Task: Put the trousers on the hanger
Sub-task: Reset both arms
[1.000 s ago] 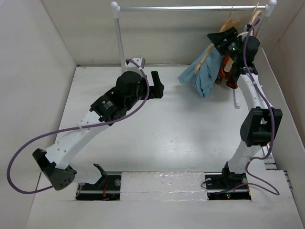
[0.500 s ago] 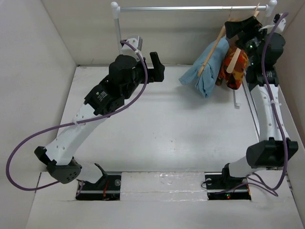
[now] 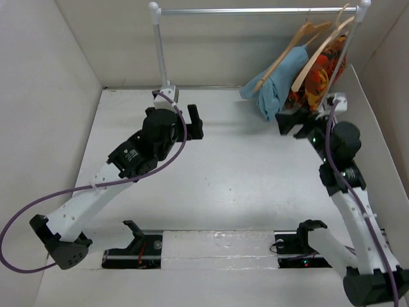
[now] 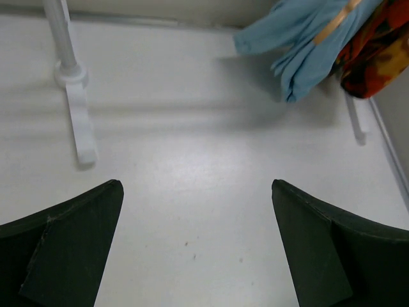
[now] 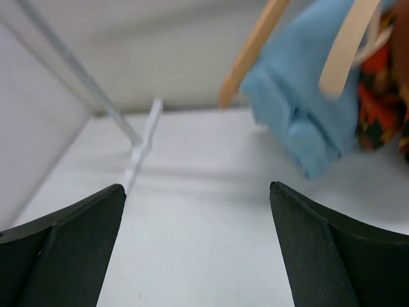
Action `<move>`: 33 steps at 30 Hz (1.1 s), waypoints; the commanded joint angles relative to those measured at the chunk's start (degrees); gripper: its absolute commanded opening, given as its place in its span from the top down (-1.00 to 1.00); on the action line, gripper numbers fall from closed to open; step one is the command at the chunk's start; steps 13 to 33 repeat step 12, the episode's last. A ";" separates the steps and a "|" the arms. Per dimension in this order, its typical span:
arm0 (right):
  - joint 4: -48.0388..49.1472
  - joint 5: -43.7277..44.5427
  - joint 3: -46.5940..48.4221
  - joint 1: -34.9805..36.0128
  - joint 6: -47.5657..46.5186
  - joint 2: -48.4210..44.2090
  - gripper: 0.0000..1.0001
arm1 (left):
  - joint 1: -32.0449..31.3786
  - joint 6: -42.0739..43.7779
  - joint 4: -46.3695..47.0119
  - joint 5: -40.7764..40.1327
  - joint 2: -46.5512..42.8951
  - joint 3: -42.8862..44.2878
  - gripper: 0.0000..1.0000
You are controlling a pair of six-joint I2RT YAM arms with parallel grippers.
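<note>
1. The trousers (image 3: 280,80) hang folded over the wooden hanger (image 3: 285,54). The hanger's hook sits on the metal rail (image 3: 255,10) at the far right of the rack. The fold hangs on both sides of the hanger, which is judged to be what keeps the cloth from sliding off.
2. The orange-red patterned garment (image 3: 319,67) hangs just beside the trousers on its own hanger. The two appear to touch.
3. Right gripper (image 5: 197,188): jaws spread, nothing between them. It sits below and in front of the trousers, apart from the cloth and aimed towards it.
4. Left gripper (image 4: 195,192): jaws spread, empty. It is over the white table (image 3: 223,179) near the rack's left post (image 3: 160,51), well apart from the trousers.
5. Judgement: the placement looks complete, since neither arm supports the load. One risk is noted: the hanger hangs tilted, so the fold could creep towards the low end.
</note>
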 commanded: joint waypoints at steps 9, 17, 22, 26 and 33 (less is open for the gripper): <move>-24.17 4.05 -21.96 1.54 -8.78 -25.51 -1.00 | 0.10 -9.20 2.11 7.11 -4.65 -15.83 -0.98; -23.91 1.94 -17.58 1.53 -11.85 -21.13 -1.00 | 0.10 -8.15 2.28 9.56 -2.80 -14.16 -0.98; -23.91 1.94 -17.58 1.53 -11.85 -21.13 -1.00 | 0.10 -8.15 2.28 9.56 -2.80 -14.16 -0.98; -23.91 1.94 -17.58 1.53 -11.85 -21.13 -1.00 | 0.10 -8.15 2.28 9.56 -2.80 -14.16 -0.98; -23.91 1.94 -17.58 1.53 -11.85 -21.13 -1.00 | 0.10 -8.15 2.28 9.56 -2.80 -14.16 -0.98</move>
